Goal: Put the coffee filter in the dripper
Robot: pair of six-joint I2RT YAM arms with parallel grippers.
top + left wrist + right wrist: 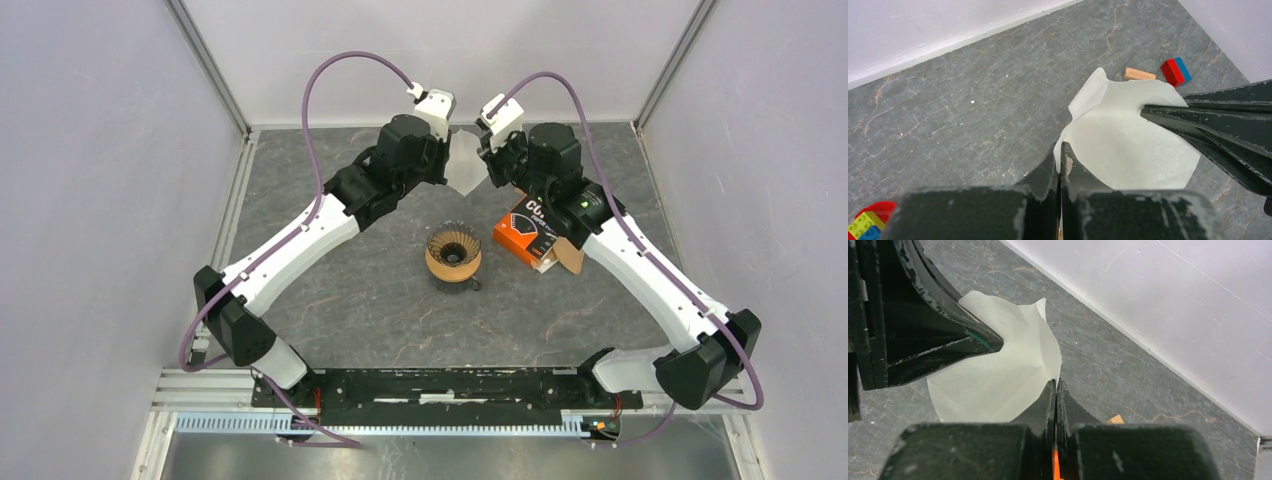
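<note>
The coffee filter (465,168), a thin white paper cone, hangs above the far part of the table, held between both grippers. My left gripper (1060,150) is shut on one edge of the coffee filter (1128,145). From the opposite side my right gripper (1055,385) is shut on the other edge of the coffee filter (998,372). In the top view the left gripper (449,163) and right gripper (486,163) face each other. The dripper (453,250), a dark ribbed cone over a tan round base, stands on the table nearer the arms, apart from the filter.
An orange box (528,232) lies right of the dripper, under the right arm. A tan block (1139,74) and a red and blue block (1176,71) lie on the table beyond the filter. Coloured bricks (868,222) sit at the left wrist view's lower left. Walls close the back and sides.
</note>
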